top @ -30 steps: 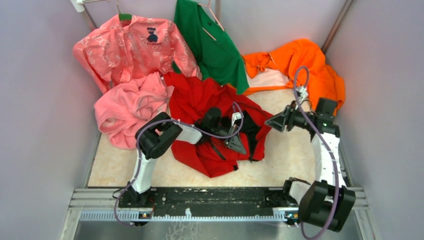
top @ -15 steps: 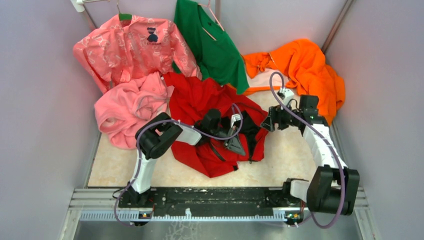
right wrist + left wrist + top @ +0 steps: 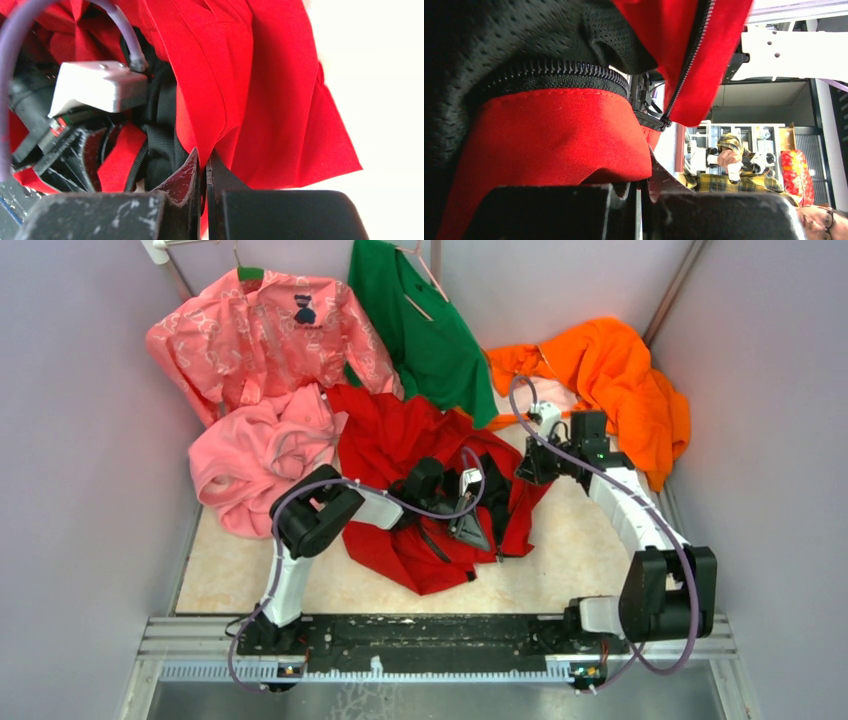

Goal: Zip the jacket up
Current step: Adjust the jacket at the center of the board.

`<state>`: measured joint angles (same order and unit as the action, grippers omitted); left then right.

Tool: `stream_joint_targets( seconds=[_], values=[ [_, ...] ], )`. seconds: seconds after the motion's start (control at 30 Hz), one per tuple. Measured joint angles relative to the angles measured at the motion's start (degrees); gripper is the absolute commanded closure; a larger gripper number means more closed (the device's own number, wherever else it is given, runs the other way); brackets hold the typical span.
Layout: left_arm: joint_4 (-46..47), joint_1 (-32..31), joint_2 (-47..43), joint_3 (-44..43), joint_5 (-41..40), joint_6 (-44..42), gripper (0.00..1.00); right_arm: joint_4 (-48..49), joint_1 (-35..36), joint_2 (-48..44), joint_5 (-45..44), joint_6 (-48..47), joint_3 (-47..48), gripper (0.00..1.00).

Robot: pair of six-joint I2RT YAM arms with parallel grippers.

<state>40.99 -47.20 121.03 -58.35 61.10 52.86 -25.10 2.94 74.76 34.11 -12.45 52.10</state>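
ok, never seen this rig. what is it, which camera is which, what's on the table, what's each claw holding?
It is two robot arms bolted at the table's near edge, each ending in a two-finger claw. The wide picture comes from a fixed camera above and behind them. The two close-ups come from a camera on each wrist. On the table lies a crumpled red jacket. Beside and behind it are a pink fleece, a patterned pink shirt, a green garment and an orange garment. The left claw is shut on a jacket edge near the dark zipper. The right claw is shut, pinching a red fold of the jacket.
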Motion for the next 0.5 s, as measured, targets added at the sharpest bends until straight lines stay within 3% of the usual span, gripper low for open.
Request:
stream_joint_targets(
  seconds=[0.4, 0.5],
  values=[
    [-8.79, 2.54, -1.09, -4.90, -3.98, -4.98, 1.00, 5.44, 4.83, 8.63, -0.68, 2.56, 10.05, 1.00],
    [-9.66, 2.91, -1.18, -5.31, -4.11, -5.49, 1.00, 5.53, 5.07, 9.64, -1.75, 2.21, 10.27, 0.92]
  ],
)
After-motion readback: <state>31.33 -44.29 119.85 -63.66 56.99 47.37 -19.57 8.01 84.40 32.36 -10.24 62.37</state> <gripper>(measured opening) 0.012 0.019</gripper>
